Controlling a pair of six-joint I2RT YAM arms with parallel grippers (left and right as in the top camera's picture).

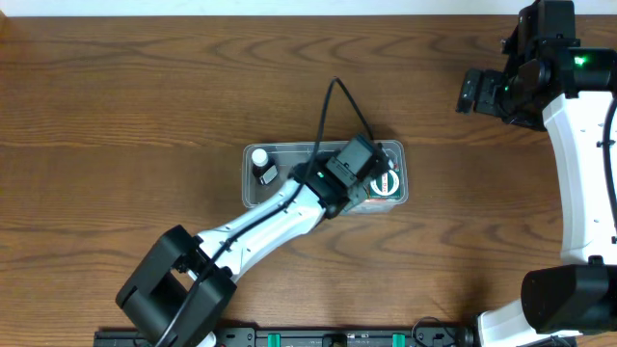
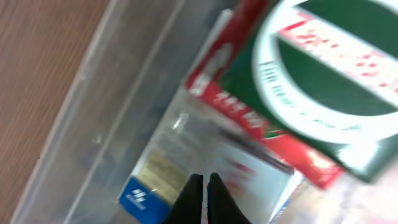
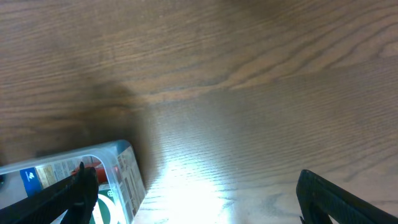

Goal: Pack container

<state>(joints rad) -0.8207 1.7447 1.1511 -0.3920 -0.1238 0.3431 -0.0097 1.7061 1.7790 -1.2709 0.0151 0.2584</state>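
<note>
The container (image 1: 253, 198), a clear shallow tub, lies at the table's centre. My left gripper (image 1: 374, 176) reaches down into its right half. In the left wrist view the gripper (image 2: 205, 182) is shut, fingertips together with nothing between them, just above a white packet with a blue end (image 2: 144, 194). Next to that packet lies a green, white and red packet (image 2: 311, 81), also seen from above (image 1: 388, 183). A small dark bottle with a white cap (image 1: 260, 157) stands in the tub's left end. My right gripper (image 3: 199, 199) hangs open over bare table, right of the container's corner (image 3: 121, 152).
The right arm (image 1: 578, 145) runs along the table's right edge, with its gripper (image 1: 474, 92) at the far right. A black cable (image 1: 328, 111) loops up from the left wrist. Brown wood tabletop (image 1: 145, 116) surrounds the tub.
</note>
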